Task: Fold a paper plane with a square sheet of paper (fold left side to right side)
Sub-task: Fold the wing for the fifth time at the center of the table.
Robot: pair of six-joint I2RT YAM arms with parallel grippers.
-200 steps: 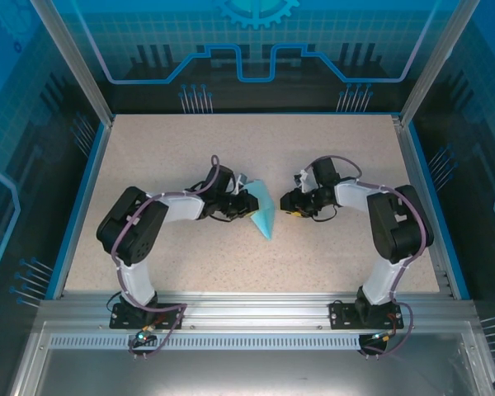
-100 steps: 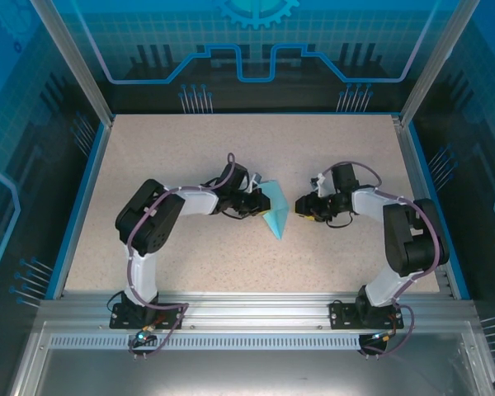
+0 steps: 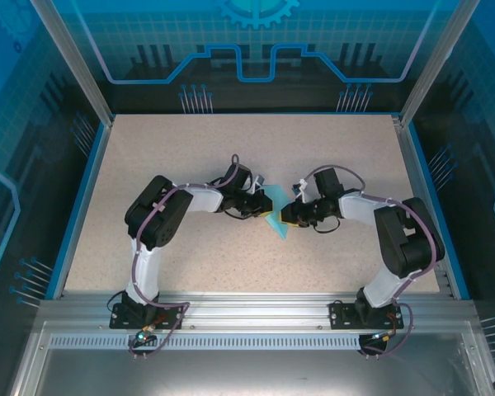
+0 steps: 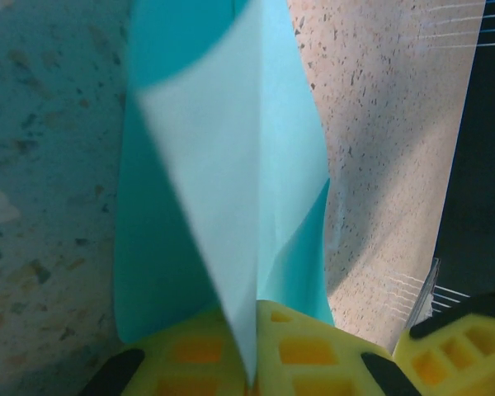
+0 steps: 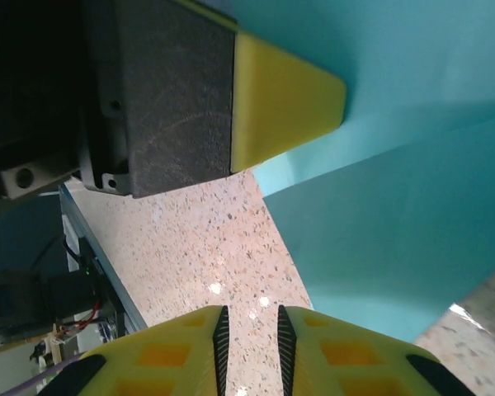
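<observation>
The turquoise sheet of paper (image 3: pixel 275 221) is creased into a narrow pointed paper plane shape and hangs at the table's middle, point toward me. My left gripper (image 3: pixel 262 200) is shut on its upper edge. In the left wrist view the paper (image 4: pixel 231 165) rises from between the yellow pads (image 4: pixel 190 351), a pale flap in front. My right gripper (image 3: pixel 286 215) sits just right of the paper. Its jaws stand a narrow gap apart with bare table between them (image 5: pixel 249 330). The paper (image 5: pixel 396 206) lies just beyond them, beside the left gripper's yellow fingertip (image 5: pixel 285 99).
The speckled beige table (image 3: pixel 190 148) has a raised blue rim (image 3: pixel 82 198) on its left, back and right. Transparent blue walls with aluminium posts (image 3: pixel 70 62) enclose it. An aluminium rail (image 3: pixel 247 309) carries both arm bases at the near edge.
The left gripper has carried the paper to the right. The right gripper first drew back right, then came left up to the paper, and its jaws have narrowed.
</observation>
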